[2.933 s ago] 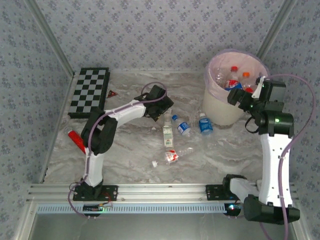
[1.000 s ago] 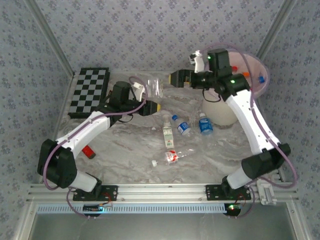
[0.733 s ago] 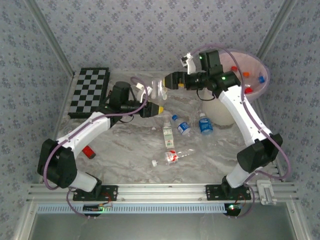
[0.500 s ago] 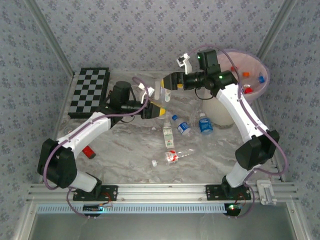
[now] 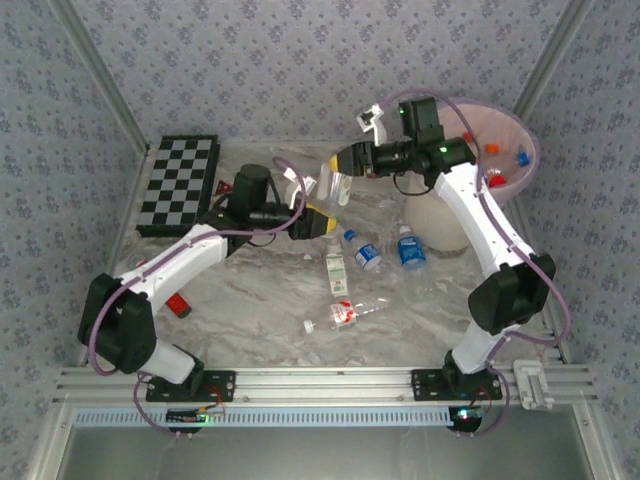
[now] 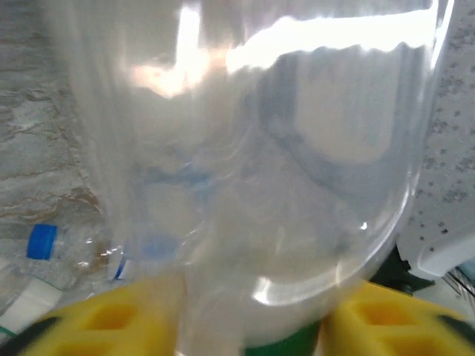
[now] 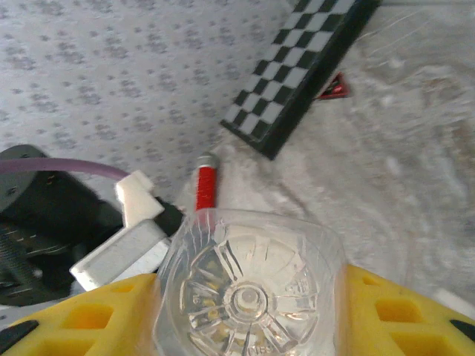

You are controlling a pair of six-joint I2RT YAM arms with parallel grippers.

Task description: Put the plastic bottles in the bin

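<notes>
From above, we see one clear bottle (image 5: 328,186) in the air between left gripper (image 5: 322,222) and right gripper (image 5: 345,160), near the bin (image 5: 440,225) — several bottles (image 5: 492,150) lie inside, four more on the table (image 5: 260,300). Left wrist: bottle (image 6: 260,185) between yellow pads (image 6: 104,319), grip we cannot tell. Right wrist: the fingers (image 7: 386,304) pinch its base.

Top camera looks down; both wrist cameras closely face one bottle (image 7: 249,293).

White-shelled left arm (image 5: 185,258) and right arm (image 5: 488,222) with black joints and bases, purple cables (image 7: 59,169) looping alongside, green status light (image 5: 437,152) near right wrist, left tool (image 5: 324,222) and right tool (image 5: 342,160) with yellow fingers (image 7: 404,315) bearing square recesses.
</notes>
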